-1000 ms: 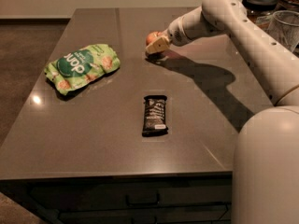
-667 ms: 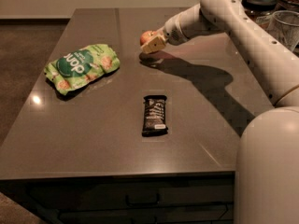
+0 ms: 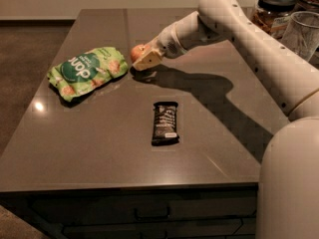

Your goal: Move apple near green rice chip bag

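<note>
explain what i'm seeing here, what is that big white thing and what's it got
That is a robot: one white arm on a mobile base, seen by a single camera looking across a dark grey table. At the arm's tip, a two-finger gripper holds a small round red apple close beside a crinkly bright green chip bag. A small black wrapped snack bar lies nearer the camera. A dark-lidded glass jar and a clear cup stand behind the arm.

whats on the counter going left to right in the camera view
green rice chip bag → apple gripped by the gripper, just right of the bag → black snack bar → black-lidded jar → clear glass
</note>
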Robot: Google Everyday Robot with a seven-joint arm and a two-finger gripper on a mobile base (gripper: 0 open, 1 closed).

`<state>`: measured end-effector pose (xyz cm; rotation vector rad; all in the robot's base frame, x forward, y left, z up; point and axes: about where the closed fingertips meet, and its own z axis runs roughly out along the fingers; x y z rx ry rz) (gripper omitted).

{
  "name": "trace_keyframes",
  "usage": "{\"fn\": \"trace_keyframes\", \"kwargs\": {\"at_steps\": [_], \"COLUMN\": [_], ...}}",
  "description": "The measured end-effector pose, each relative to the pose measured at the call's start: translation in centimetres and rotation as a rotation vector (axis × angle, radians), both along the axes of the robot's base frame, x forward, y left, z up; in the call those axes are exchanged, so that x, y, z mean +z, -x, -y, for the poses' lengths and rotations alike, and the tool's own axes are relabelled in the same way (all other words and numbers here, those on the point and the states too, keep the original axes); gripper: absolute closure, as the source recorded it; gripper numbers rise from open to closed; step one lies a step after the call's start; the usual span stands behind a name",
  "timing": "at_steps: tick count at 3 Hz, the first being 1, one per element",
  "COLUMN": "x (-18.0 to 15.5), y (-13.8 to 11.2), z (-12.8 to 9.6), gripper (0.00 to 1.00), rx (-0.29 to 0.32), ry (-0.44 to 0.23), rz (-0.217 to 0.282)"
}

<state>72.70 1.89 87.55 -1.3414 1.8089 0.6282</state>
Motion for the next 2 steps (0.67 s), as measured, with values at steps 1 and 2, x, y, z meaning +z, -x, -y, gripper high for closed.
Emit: {"fn": "trace_keyframes", "kwargs": {"at_steps": [1, 2], "x": [-1.1, -1.4], "y": [1.4, 2.5], "z": [-1.8, -3.1], "gripper": [0.82, 0.43], "rx": [0.062, 0.110], "ry": [0.011, -0.001], "rz": [-0.007, -0.010]}}
